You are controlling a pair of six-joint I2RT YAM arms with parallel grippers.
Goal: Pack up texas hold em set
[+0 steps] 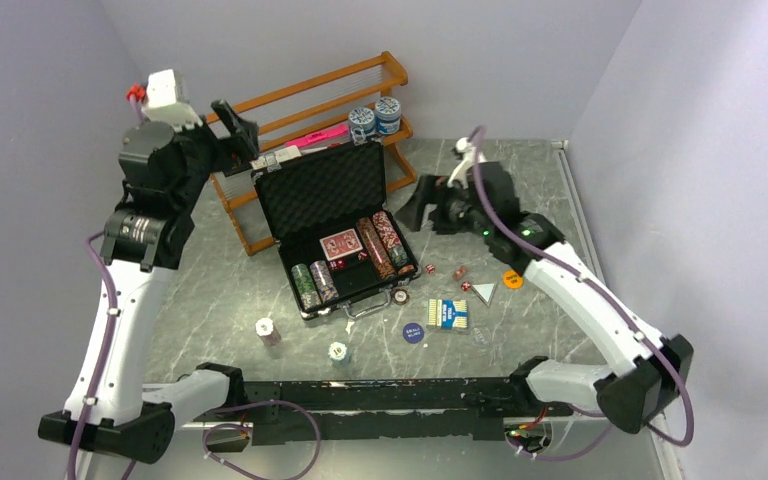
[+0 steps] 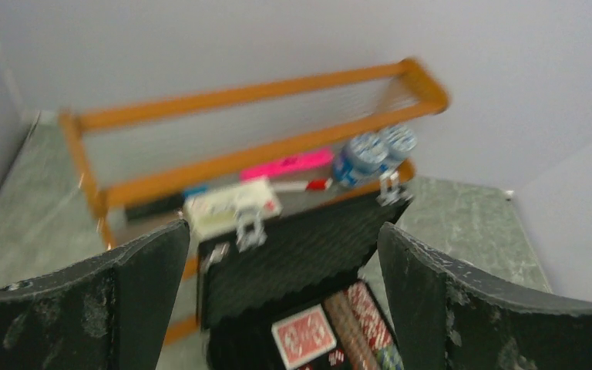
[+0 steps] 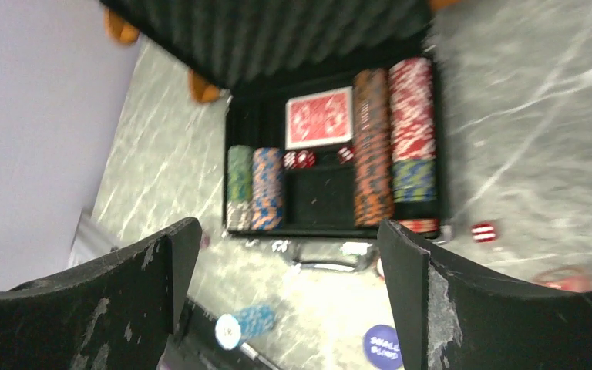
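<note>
1. The table (image 1: 550, 190) is walled at the back and on both sides. Bare surface lies in the upper right of the top view and at centre left, between the left arm and the briefcase (image 1: 325, 190).
2. An orange rack (image 1: 310, 95) stands close behind the briefcase lid; whether they touch I cannot tell. Two blue-and-white jars (image 1: 375, 118) sit on its shelf.
3. Legible writing: a blue round disc (image 1: 413, 332) reads "SMALL BLIND". The print on the orange disc (image 1: 512, 279) is too small to read.
4. The briefcase is open at frame centre, its foam-lined lid upright and its metal handle (image 1: 370, 305) on the near side. Inside lie a red deck (image 1: 340, 245), rows of chip stacks (image 1: 385, 242) on their sides, and red dice (image 3: 304, 159).
5. Loose on the table are a pinkish chip stack (image 1: 267, 330) and a pale blue one (image 1: 337, 352) at lower centre. The blue deck (image 1: 450, 314) and more red dice (image 1: 458, 272) lie right of the case.
6. The left gripper (image 1: 243, 130) hangs above the rack at upper left, fingers spread wide with nothing between them.
7. The right gripper (image 1: 420, 205) is just right of the briefcase, also wide apart and empty (its camera looks down into the case).
</note>
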